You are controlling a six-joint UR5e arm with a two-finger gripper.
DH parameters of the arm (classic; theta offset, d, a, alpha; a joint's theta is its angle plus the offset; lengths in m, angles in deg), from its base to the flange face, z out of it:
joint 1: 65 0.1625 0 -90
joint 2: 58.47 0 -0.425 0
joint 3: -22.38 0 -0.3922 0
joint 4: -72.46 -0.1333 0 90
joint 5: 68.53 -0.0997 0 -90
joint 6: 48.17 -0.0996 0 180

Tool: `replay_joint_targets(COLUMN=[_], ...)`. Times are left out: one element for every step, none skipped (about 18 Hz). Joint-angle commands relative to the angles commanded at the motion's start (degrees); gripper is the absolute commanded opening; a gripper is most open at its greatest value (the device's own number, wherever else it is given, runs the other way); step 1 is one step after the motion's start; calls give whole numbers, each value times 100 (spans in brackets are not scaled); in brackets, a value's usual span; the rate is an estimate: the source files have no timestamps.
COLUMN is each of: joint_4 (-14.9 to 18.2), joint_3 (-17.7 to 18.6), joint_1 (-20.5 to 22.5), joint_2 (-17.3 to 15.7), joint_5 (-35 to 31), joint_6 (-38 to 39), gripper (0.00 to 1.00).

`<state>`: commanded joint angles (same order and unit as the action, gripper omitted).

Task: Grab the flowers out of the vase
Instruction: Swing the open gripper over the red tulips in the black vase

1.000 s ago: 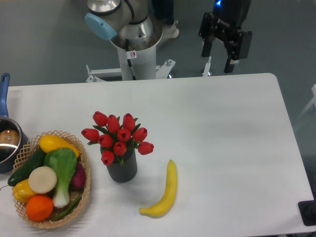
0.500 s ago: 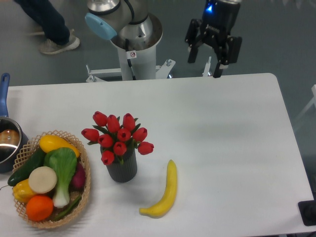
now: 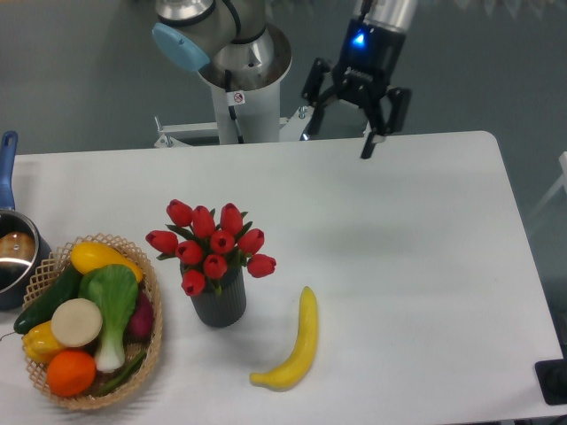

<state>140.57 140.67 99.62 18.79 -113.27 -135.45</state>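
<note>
**A:** Nearest the camera, what does the table hold?

**B:** A banana [image 3: 292, 347] lies at the front, with a woven basket of vegetables [image 3: 91, 321] to the left. Just behind the banana stands the vase [image 3: 219, 301], and the flowers [image 3: 212, 243] sit in it, buds upright and untouched. Nothing of the pick is done yet.

**A:** And the arm?

**B:** The gripper [image 3: 339, 145] hangs over the far edge of the table [image 3: 416, 239], well apart from the flowers, its fingers spread wide and holding nothing. What is left, by the look of it, is the whole job: travel to the bunch, descend, close on the stems and lift them clear of the vase.

**A:** Any change from the earlier pictures?

**B:** The gripper has moved leftward and slightly nearer the table, towards the flowers' side. The flowers, vase, banana and basket sit exactly where they were.
</note>
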Motion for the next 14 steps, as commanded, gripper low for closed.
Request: replay_joint_targets(joint_4=[-8,-8,-8,-17,-8,-17,-26,-52,-122,-323,-621,-902,-1114,-1246], joint_3=[88,107,124,211,256,309,344,344,335,344,327,292,283,265], joint_1=[-53,-123,-141,-150,-159,-167,-168,-194,-229,-255,-290,-412,-588,-685], joint_2=[0,0,17,61,113,218,298,403,482,605,815,1034,1193,1256], joint_5=[70,210,333,726,1121,1473,1677,1696,1671,1653,1644,1635,1635,1609], joint_6=[218,525,789,1079,1169,1196,1196,1179,1144,1135,1100,1108,1134,1152], gripper=[100,100,100,100,100,100,100,100,100,100,100,100,100,100])
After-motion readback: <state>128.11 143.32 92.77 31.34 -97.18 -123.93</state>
